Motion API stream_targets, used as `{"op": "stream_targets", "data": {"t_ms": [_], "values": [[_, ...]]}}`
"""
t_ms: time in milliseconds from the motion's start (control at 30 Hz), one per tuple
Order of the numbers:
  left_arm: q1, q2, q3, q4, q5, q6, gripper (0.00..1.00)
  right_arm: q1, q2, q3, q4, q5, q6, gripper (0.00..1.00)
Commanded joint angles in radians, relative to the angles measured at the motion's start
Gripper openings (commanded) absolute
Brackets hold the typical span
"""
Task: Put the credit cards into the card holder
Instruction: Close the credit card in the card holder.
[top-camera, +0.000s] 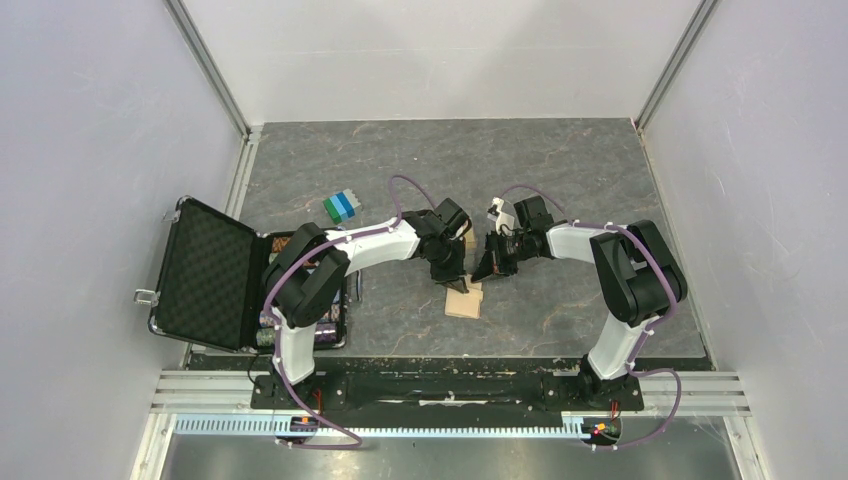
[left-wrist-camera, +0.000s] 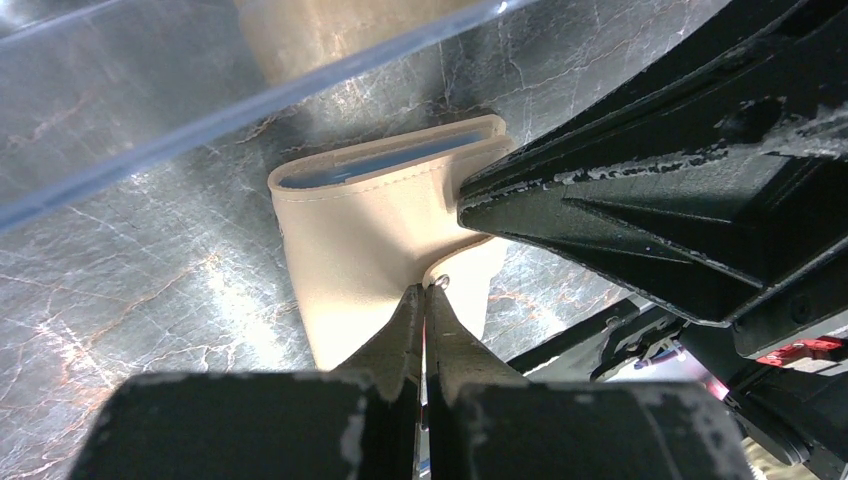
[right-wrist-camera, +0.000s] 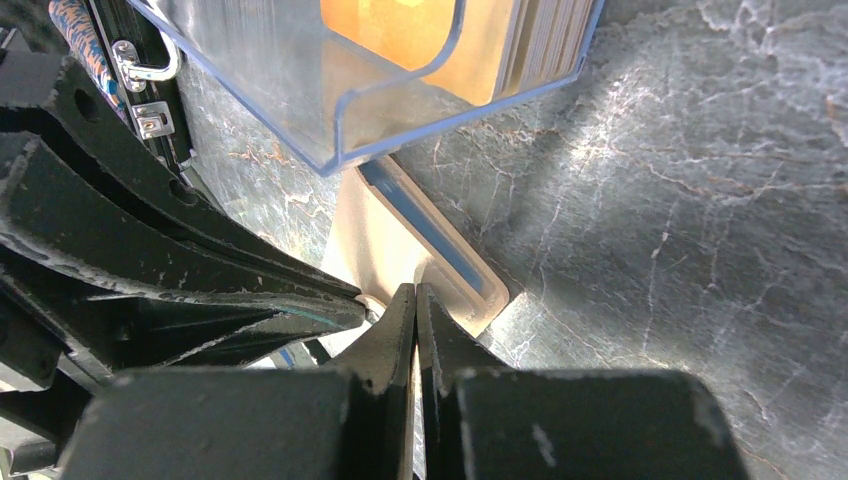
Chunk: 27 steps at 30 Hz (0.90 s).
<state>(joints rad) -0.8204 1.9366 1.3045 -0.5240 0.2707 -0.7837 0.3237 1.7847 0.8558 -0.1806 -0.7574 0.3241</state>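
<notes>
Tan leather-like card holder (top-camera: 465, 300) sits on grey marbled table (top-camera: 560, 180), nearest the arm bases, folded, w/ light-blue lining showing along its open edge. L gripper (left-wrist-camera: 425, 295) is clenched on the holder's small snap tab, fingertips pressed together w/ tab between them. R gripper (right-wrist-camera: 415, 297) is also closed tight, tips against the holder's edge right beside L's; can't tell if it pinches any leather. Just beyond the holder: clear plastic box (right-wrist-camera: 300, 100) w/ cut-out front, credit cards (right-wrist-camera: 400, 25) inside, orange-yellow face showing, stack edges at one side. Off to the L: black case (top-camera: 205, 275), lid open, foam-lined; its tray is mostly under the L arm, contents unclear. Farthest: green/blue blocks (top-camera: 342, 205)
</notes>
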Motion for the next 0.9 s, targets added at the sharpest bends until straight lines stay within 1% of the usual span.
{"op": "stream_targets", "data": {"t_ms": [0,267,533,867], "values": [[-0.002,-0.029,0.039,-0.01,-0.009,0.043,0.02,-0.003,0.015,-0.002,-0.032,0.138,-0.049,0.0],[-0.002,-0.051,0.009,0.084,0.059,0.02,0.02,-0.003,0.021,0.005,-0.035,0.135,-0.051,0.0],[-0.003,-0.047,-0.004,0.084,0.075,0.015,0.02,-0.003,0.022,0.0,-0.034,0.134,-0.053,0.0],[-0.004,-0.039,-0.015,0.044,0.028,0.033,0.02,-0.003,0.021,-0.003,-0.034,0.134,-0.055,0.0]]}}
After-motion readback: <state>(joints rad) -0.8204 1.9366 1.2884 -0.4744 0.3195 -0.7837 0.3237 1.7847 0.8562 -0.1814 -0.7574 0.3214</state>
